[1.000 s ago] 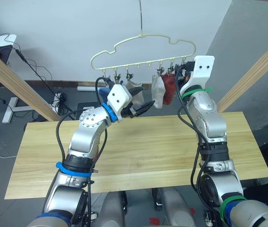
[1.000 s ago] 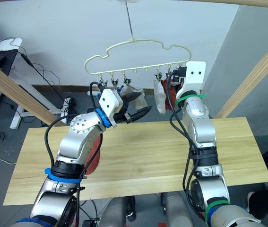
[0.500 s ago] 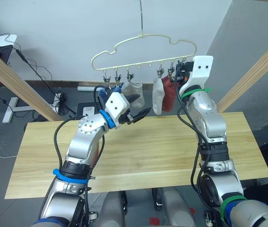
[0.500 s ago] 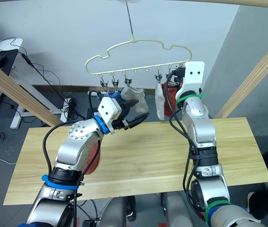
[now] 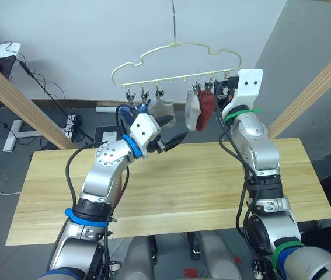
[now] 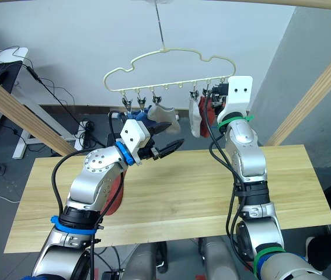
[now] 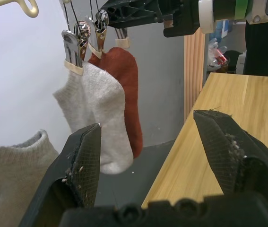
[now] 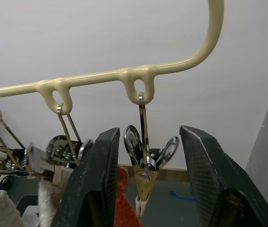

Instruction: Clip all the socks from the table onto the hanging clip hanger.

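The clip hanger [image 5: 177,61] hangs above the far edge of the bench [image 5: 177,186], holding two blue socks [image 5: 143,107], two grey socks [image 5: 192,111] and a rust-red sock [image 5: 205,107]. The left pincer [image 5: 169,131] is open and empty below them. The right pincer [image 8: 145,184] is open around the end clip [image 8: 145,175]. The right eye view shows another rust-red sock [image 6: 114,195] behind the left arm

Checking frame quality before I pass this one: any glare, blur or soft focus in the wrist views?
Left wrist view: the black gripper fingers up close look sharp, and the hanging light grey knit sock and rust-red sock are sharp. Right wrist view: the shiny metal clip shows bright reflections; the pale cream wire hanger is evenly lit against the wall.
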Tool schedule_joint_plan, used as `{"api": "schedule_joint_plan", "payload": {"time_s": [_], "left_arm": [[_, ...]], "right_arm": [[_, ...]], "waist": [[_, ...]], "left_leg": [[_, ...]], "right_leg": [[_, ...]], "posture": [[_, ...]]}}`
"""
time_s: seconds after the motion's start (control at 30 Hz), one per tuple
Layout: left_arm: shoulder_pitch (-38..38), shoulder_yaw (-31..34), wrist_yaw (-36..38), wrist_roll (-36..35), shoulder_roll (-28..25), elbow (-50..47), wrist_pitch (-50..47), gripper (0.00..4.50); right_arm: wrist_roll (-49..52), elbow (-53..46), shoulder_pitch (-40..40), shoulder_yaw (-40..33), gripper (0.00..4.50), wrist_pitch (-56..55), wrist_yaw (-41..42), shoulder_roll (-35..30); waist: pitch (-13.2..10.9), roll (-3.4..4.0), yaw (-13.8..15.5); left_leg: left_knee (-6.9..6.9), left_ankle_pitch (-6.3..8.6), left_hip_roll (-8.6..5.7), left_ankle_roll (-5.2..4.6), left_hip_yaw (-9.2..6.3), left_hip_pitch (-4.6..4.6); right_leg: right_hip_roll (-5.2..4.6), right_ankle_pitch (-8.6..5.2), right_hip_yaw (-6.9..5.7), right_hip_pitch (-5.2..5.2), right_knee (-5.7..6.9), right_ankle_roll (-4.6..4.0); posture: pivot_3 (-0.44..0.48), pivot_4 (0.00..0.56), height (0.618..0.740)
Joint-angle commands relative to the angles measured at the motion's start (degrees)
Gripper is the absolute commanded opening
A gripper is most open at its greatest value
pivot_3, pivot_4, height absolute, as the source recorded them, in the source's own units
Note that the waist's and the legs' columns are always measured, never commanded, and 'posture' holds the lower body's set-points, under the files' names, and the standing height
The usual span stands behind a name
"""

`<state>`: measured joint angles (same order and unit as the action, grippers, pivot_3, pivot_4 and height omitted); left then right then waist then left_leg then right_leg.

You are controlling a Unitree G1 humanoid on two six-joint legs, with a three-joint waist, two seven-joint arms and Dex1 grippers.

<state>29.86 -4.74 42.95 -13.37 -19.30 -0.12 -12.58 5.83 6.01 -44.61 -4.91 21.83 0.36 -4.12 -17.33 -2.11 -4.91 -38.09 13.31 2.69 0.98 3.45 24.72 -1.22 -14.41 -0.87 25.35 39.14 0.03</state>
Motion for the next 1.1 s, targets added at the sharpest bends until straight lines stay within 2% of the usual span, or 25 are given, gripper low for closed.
{"api": "schedule_joint_plan", "payload": {"time_s": [0.03,0.83,1.1], "left_arm": [[0.18,-0.36,-0.13,0.13,-0.11,-1.49,0.52,3.47],[0.21,-0.96,-0.06,0.76,-0.02,-0.71,1.21,3.47],[0.23,-0.97,0.03,0.90,-0.04,-0.39,1.33,3.47]], "right_arm": [[0.14,-1.63,-1.54,-0.47,2.06,-1.58,-0.42,-0.03],[0.54,-1.59,-2.56,-1.01,2.06,0.08,-1.73,1.27],[0.14,-1.64,-3.05,-1.69,2.06,2.29,-4.92,2.01]], "waist": [[0.00,0.00,0.00],[0.00,0.00,0.00],[0.01,0.00,-0.01]], "left_leg": [[0.00,0.00,0.00,0.00,0.00,0.00],[-0.01,0.00,0.00,0.00,0.00,0.00],[-0.01,0.00,0.00,0.00,0.00,0.00]], "right_leg": [[0.00,0.00,0.00,0.00,0.00,0.00],[0.00,0.00,0.00,0.00,0.01,0.00],[0.00,0.01,0.00,0.00,0.02,-0.01]], "posture": [[-0.164,0.241,0.740],[-0.168,0.242,0.740],[-0.168,0.242,0.740]]}}
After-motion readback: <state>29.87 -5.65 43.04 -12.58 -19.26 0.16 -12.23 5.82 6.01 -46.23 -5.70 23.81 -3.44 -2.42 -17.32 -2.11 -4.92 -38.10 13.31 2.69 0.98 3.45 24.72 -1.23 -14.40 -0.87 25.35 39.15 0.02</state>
